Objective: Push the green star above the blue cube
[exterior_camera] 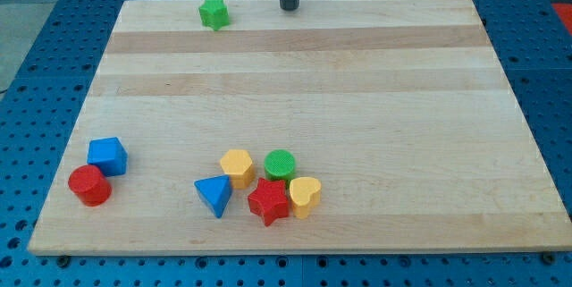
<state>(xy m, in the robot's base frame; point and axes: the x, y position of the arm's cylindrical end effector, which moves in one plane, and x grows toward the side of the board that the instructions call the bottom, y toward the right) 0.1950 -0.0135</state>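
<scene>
The green star [214,13] lies near the board's top edge, left of centre. The blue cube [107,156] sits near the bottom left, touching a red cylinder [89,185] just below it. My tip [289,7] rests at the board's top edge, to the right of the green star with a clear gap between them, and far above and right of the blue cube.
A cluster sits at the bottom centre: blue triangle [214,196], yellow hexagon [237,167], green cylinder [280,165], red star [268,201], yellow heart [305,196]. The wooden board [357,99] lies on a blue perforated table.
</scene>
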